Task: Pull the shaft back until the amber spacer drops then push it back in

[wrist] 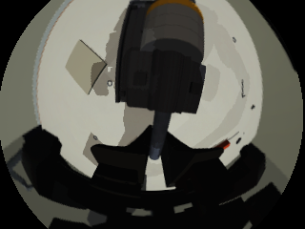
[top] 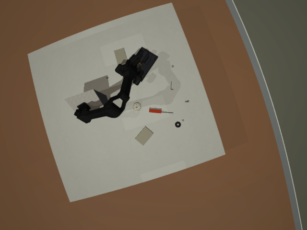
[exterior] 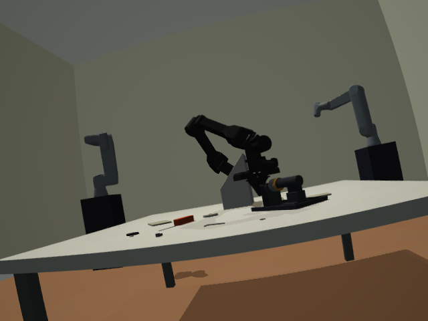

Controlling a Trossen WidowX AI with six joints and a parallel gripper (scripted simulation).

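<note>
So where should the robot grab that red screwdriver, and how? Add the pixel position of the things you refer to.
By its red handle [top: 155,110] [exterior: 183,220], probably coming from above, with one finger on each long side. It lies flat, the handle is blocky and much thicker than the thin shaft, and nothing seems to cover it.

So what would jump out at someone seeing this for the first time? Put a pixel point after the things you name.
Probably the black arm [top: 113,110] [exterior: 210,146], bent over the white table, its gripper [wrist: 154,128] shut on the end of a dark shaft [wrist: 161,129]. Next, small spots of colour: an amber ring [top: 140,63] [exterior: 275,184] [wrist: 175,3] around the shaft assembly, and a red-handled screwdriver [top: 155,110] [exterior: 183,220] [wrist: 225,144] lying on the table.
</note>
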